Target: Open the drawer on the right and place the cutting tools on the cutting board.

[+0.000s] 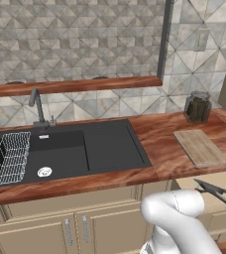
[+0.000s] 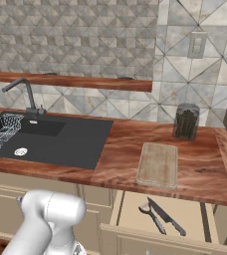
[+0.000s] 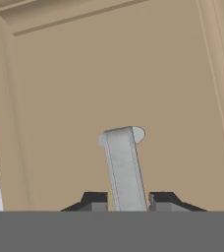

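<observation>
**Drawer stands open, tools inside, gripper at the handle**

Your gripper (image 3: 128,203) sits at the drawer's silver bar handle (image 3: 124,167), a fingertip on either side of the bar, jaws narrow; whether they pinch it, you cannot tell. The drawer (image 2: 135,211) is pulled out under the wooden countertop (image 2: 120,149). Two slim dark cutting tools (image 2: 163,215) lie side by side within. The cutting board (image 2: 158,164) rests on the counter just above, beside a dark jar (image 2: 186,121).
</observation>
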### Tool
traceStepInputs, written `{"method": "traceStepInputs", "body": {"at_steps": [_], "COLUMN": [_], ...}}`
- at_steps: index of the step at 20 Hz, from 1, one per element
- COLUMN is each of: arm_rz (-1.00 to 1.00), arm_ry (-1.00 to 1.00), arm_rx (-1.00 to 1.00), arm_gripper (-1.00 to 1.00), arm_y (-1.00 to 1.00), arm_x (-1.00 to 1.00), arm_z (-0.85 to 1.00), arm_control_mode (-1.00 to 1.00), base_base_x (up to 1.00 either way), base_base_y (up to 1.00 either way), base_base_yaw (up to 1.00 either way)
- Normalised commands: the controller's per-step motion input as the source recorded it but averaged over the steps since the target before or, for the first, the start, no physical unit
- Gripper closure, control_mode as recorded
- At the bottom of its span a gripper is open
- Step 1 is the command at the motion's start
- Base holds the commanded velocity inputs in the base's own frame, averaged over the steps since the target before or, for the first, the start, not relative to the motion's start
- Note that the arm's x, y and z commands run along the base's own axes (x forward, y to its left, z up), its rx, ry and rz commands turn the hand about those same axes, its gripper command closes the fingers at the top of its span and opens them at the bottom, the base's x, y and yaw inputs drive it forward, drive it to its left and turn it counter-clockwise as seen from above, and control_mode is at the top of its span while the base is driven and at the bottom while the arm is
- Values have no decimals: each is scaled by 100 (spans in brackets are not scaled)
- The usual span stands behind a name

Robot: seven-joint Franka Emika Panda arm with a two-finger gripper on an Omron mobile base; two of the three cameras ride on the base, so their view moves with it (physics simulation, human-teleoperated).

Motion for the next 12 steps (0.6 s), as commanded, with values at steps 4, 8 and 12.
{"method": "traceStepInputs", "body": {"at_steps": [4, 8, 12], "arm_rz": [0, 0, 0], "arm_ry": [0, 0, 2], "arm_rx": [0, 0, 0], "arm_gripper": [-100, -100, -100], "arm_y": [35, 23, 28], "arm_x": [-2, -21, -10], "arm_z": [41, 73, 91], "arm_control_mode": [-100, -100, -100], "base_base_x": [0, 0, 0], "base_base_y": [0, 0, 0], "base_base_yaw": [0, 0, 0]}}
